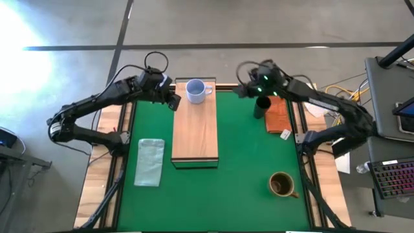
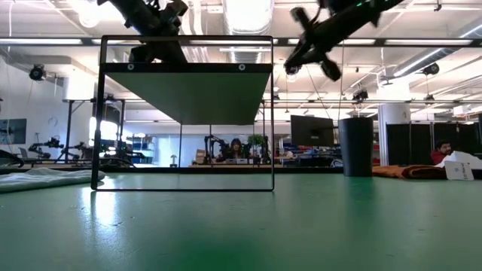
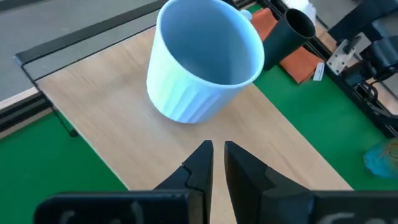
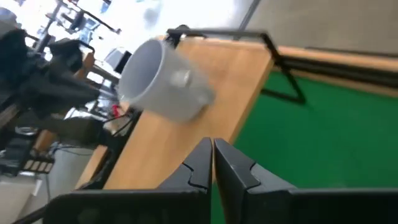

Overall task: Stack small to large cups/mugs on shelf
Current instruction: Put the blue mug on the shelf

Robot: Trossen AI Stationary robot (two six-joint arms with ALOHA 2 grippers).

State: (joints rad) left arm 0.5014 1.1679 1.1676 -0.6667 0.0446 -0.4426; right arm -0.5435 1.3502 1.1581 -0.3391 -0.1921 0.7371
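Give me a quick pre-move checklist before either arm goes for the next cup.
1. Pale blue mug upright on the far end of the shelf: ok.
2. Shelf top in front of that mug bare for more cups: ok.
3. Slim black cup upright on the green mat beside the orange cloth, not yet on the shelf: not ok.
4. Brown mug upright at the near right of the mat, away from the shelf: not ok.
5. Left gripper empty, fingers nearly together, just short of the blue mug: ok.
6. Right gripper empty, fingers nearly together, above the mat near the black cup: ok.
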